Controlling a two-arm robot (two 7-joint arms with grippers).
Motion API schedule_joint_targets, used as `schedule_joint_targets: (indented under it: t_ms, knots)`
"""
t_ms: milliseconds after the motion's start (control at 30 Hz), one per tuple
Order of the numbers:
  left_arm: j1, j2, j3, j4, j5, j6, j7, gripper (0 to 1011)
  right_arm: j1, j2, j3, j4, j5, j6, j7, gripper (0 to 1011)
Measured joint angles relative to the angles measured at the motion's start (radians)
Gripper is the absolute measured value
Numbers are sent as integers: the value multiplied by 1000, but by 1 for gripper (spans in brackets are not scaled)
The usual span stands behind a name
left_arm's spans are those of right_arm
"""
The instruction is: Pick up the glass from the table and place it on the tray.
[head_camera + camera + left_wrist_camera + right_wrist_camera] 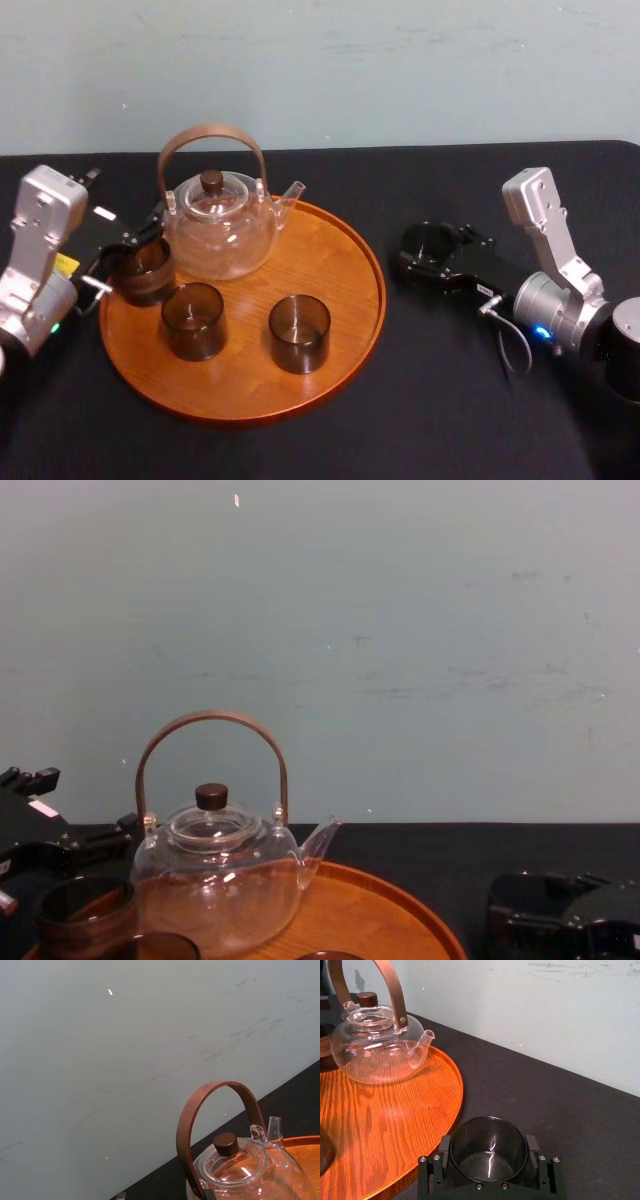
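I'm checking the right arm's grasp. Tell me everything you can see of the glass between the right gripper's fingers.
The glass is a short, straight-walled tumbler of smoky clear glass, empty, upright, mouth up. It is beside the tray's rim, outside it, above the black table. The right gripper's two black fingers touch its opposite sides; whether its base rests on the table cannot be told.

Clear glass teapot (pixel 220 225) with curved wooden handle, before pale green wall (pixel 400 60).
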Motion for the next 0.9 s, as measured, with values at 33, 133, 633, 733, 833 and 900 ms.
schedule_joint_targets:
  t_ms: [33, 133, 633, 733, 833, 900]
  knots:
    - [0, 0, 0, 0, 0, 0, 0, 1001, 0, 0, 0, 0, 0, 0, 0, 904]
    - [0, 0, 0, 0, 0, 0, 0, 1001, -3, 1, 3, -7, 3, 0, 2, 904]
    - [0, 0, 0, 0, 0, 0, 0, 1001, -48, 34, 16, -119, 25, 12, 6, 904]
    - [0, 0, 0, 0, 0, 0, 0, 1001, -56, 40, 15, -141, 26, 16, 6, 904]
    - [0, 0, 0, 0, 0, 0, 0, 1001, -62, 45, 14, -159, 26, 20, 5, 904]
    - [0, 0, 0, 0, 0, 0, 0, 1001, -64, 47, 11, -167, 26, 23, 5, 904]
